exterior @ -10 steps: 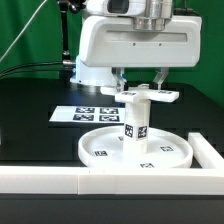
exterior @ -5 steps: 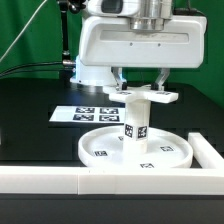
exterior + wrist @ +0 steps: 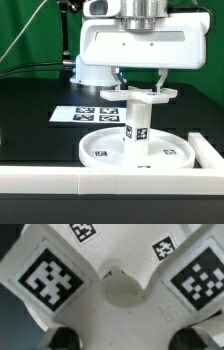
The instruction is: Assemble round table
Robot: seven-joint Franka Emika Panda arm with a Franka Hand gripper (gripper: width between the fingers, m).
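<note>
The large rimmed round disc (image 3: 150, 155) lies on the black table. The short cylindrical leg (image 3: 137, 124) stands upright at its middle. The flat cross-shaped piece (image 3: 145, 96) sits level on top of the leg. My gripper (image 3: 141, 80) comes straight down over it, and its fingers (image 3: 118, 78) are closed on two sides of the piece. In the wrist view the cross-shaped piece (image 3: 120, 286) fills the frame with its markers. My gripper (image 3: 130, 339) has a dark fingertip (image 3: 63, 338) pressed against each side of it.
The marker board (image 3: 82, 113) lies flat behind the disc toward the exterior view's left. The long white border wall (image 3: 60, 180) runs along the front, with a side wall (image 3: 207, 150) at the exterior view's right. A green backdrop stands behind.
My wrist has turned a good way about its vertical axis while holding the cross-shaped piece on the leg. The disc and leg have turned a little.
</note>
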